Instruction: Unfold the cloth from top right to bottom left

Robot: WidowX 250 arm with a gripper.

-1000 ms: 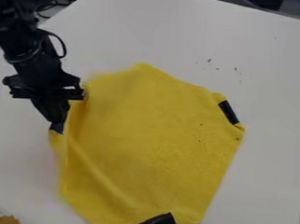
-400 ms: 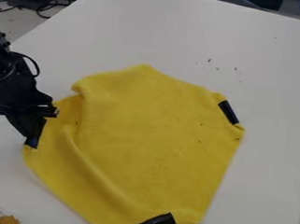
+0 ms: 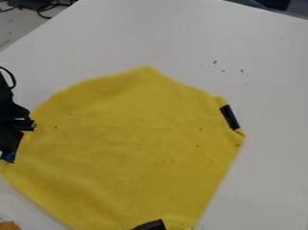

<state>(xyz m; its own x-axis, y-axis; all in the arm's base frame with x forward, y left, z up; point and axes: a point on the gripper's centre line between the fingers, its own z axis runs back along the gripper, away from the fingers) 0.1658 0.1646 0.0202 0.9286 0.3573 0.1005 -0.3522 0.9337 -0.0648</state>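
Table [image 3: 270, 155] — black cables [image 3: 45, 16] — orange item [image 3: 9, 226]

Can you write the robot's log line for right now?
gripper: holding yellow cloth by left corner | cloth: spread mostly flat | black strips: at cloth's right and bottom edges

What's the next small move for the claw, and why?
Probably open the claw and let go: it pinches the yellow cloth by its corner at picture left, and the cloth lies spread nearly flat on the white table, with no big fold showing.
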